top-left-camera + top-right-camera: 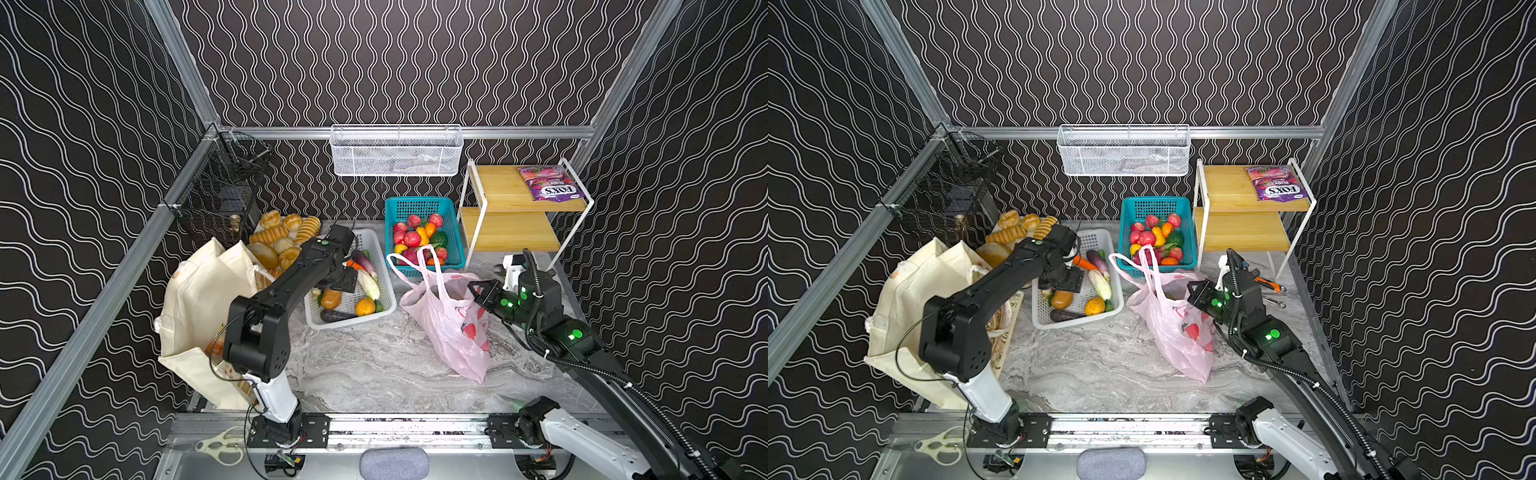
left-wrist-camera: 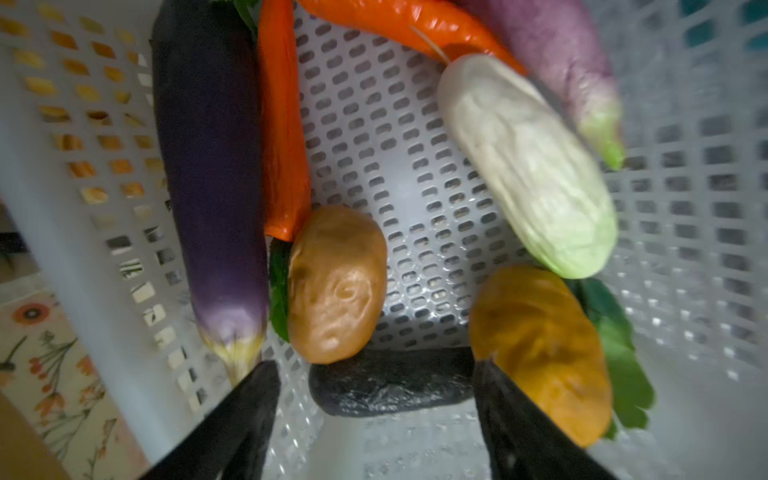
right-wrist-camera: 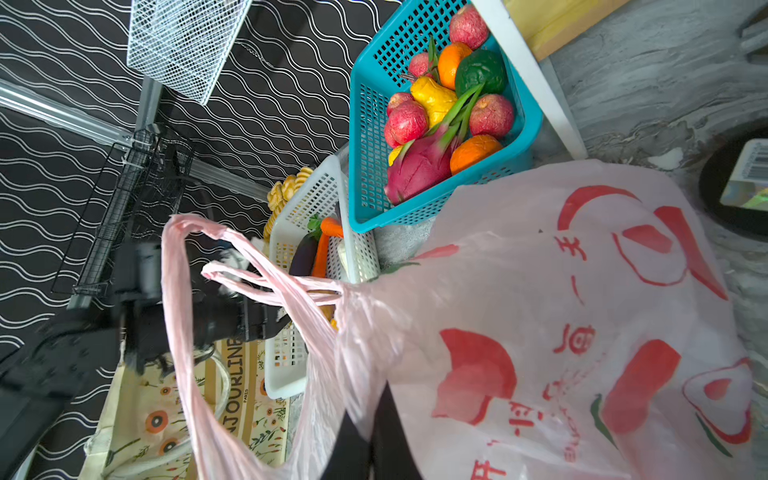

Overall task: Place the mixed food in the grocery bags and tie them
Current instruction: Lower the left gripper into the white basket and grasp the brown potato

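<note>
- Left gripper (image 2: 372,368) is hovering inside the white basket (image 1: 376,245), jaws gaping wide and empty. The brown potato (image 2: 334,286) is lying near its fingertips, with the round orange vegetable (image 1: 365,306) at the potato's 3 o'clock.
- Right gripper (image 3: 370,403) is pinching the pink bag (image 1: 449,332) by its rim, at the basket's 3 o'clock.
- Canvas tote (image 1: 199,299) is standing at the basket's 9 o'clock.

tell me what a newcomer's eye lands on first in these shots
The pink plastic bag with red prints, right of centre, stands out most, its edge pinched by the shut right gripper. Just behind it, the teal basket is piled with bright fruit. To the left, the left gripper hangs open inside the white basket, with the brown potato just ahead of it.
</note>
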